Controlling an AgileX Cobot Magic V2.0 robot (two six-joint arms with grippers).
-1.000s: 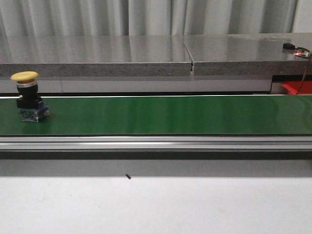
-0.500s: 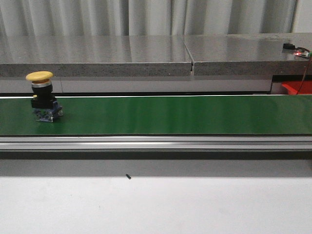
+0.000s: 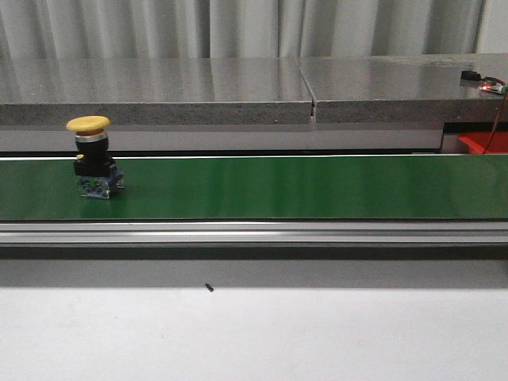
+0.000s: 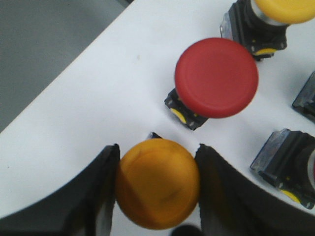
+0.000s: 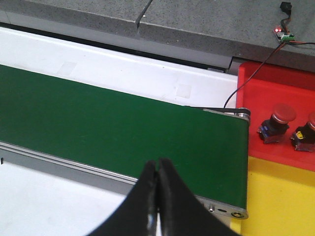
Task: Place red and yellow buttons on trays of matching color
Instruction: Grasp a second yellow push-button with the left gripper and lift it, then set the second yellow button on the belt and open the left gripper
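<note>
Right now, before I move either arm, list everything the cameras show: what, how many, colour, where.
Conveyor belt: one, green, running across the front view.
Yellow button on belt: one, upright, near the belt's left end.
Red tray: one, past the belt's end; two red buttons stand on it.
Yellow tray: one, next to the red tray, no button visible on it.
Buttons on white table, left wrist view: one yellow between the fingers, one red, one yellow at the frame edge, two more partly cut off, one showing the edge of a red cap.
Stone shelf: grey, behind the belt.
Left fingers: black, flanking the yellow button.
Right fingers: black, closed, empty, over the belt.
</note>
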